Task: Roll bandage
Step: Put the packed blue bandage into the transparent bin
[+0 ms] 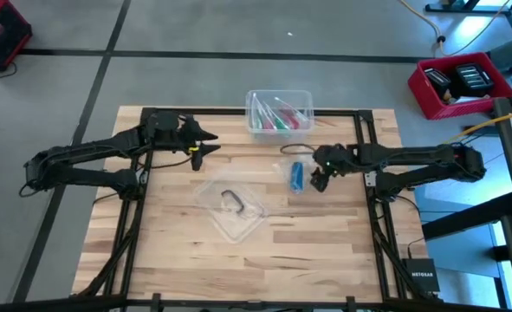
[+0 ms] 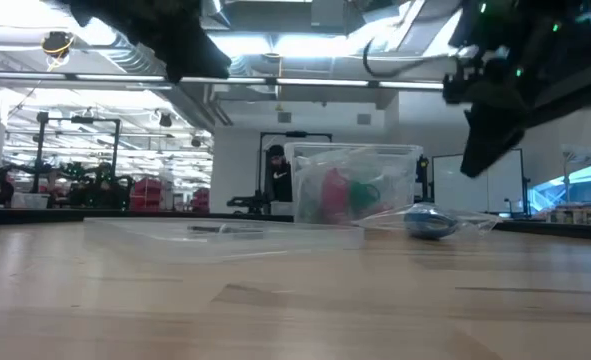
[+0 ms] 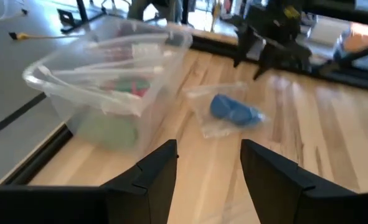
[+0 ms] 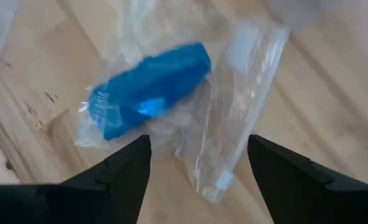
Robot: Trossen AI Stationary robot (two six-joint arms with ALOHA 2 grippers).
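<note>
Right of frame centre on the bench (image 1: 325,251): rolled bandage (image 1: 297,176) inside bag (image 4: 233,112), right pincer (image 1: 320,181) wide just beside; left pincer (image 1: 204,144) wide, upper left.

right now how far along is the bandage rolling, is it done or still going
Looks done: the bandage is a compact blue roll inside a small clear bag lying on the table, in front of the open box. In hand: nothing; the right gripper hangs open just above the bag, and the left gripper waits open to the side. No rolling visibly left.
</note>
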